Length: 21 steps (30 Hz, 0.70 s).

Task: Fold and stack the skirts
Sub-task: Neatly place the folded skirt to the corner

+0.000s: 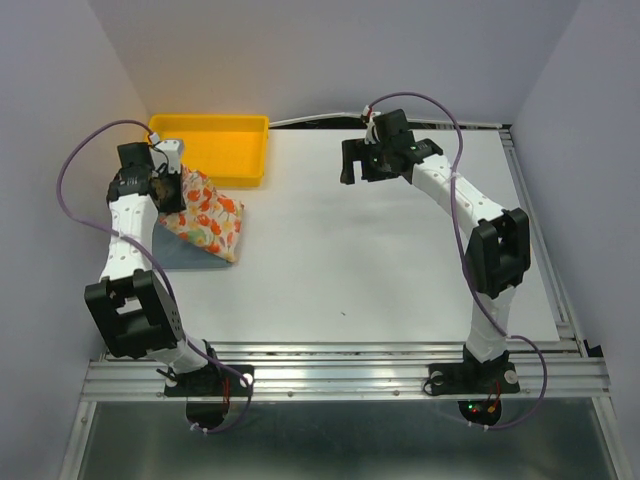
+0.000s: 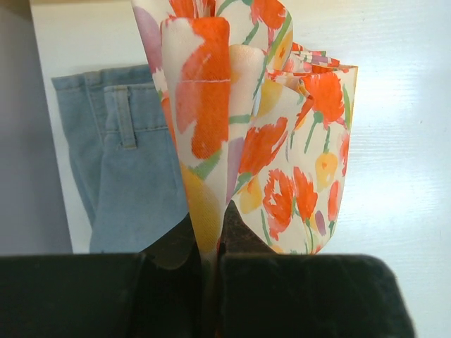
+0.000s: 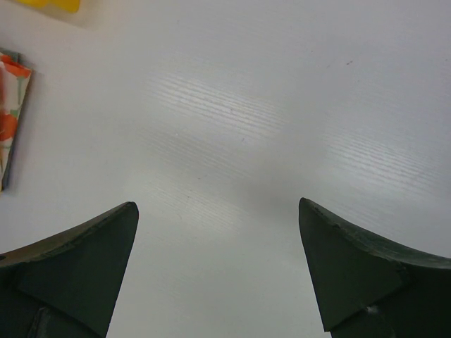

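The floral skirt [image 1: 210,220] is cream with orange, red and yellow flowers. It hangs folded from my left gripper [image 1: 172,188], with its lower edge lying over the blue-grey denim skirt [image 1: 180,252] at the table's left. In the left wrist view my left gripper [image 2: 213,236] is shut on a fold of the floral skirt [image 2: 282,141]; the denim skirt [image 2: 127,176] with its waistband lies flat below. My right gripper [image 1: 362,160] is open and empty above bare table at the back centre. In the right wrist view my right gripper [image 3: 218,211] shows wide-apart fingers, and the floral skirt's edge [image 3: 10,105] shows at the far left.
A yellow plastic tray [image 1: 215,142] stands at the back left, right behind the skirts. Its corner shows in the right wrist view [image 3: 53,4]. The white table [image 1: 380,260] ends at a metal rail along the near edge and at the right.
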Tool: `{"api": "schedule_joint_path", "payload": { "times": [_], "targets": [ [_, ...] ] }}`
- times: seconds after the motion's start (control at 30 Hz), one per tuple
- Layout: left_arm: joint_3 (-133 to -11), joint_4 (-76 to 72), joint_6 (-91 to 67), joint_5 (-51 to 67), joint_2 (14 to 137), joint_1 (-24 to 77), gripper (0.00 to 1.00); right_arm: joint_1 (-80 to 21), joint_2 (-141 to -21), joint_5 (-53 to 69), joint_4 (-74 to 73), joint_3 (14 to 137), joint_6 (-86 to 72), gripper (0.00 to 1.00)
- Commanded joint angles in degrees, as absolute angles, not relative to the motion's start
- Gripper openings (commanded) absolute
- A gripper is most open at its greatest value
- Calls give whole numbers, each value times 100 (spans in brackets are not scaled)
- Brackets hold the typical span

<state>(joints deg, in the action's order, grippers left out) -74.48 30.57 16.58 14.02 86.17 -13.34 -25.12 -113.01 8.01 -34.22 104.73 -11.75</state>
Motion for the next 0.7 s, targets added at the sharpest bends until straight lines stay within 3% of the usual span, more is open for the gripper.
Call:
{"api": "schedule_joint_path", "payload": {
  "times": [0.0, 0.3, 0.57, 0.67],
  "targets": [
    [-7910, 3181, 2179, 1643, 8253, -1564, 0, -2514, -11285, 853, -3287, 10503, -1099, 100],
    [-7638, 2911, 2083, 1854, 8735, -2012, 0, -2514, -11347, 914, -3349, 10529, -1090, 100],
    [-7040, 2136, 1977, 1241, 9263, -2074, 0, -2514, -11355, 914, -3454, 10538, -1028, 100],
    [-7075, 1969, 1986, 915, 9465, -2100, 4, -2514, -11355, 923, -3498, 10538, -1011, 100]
  ]
}}
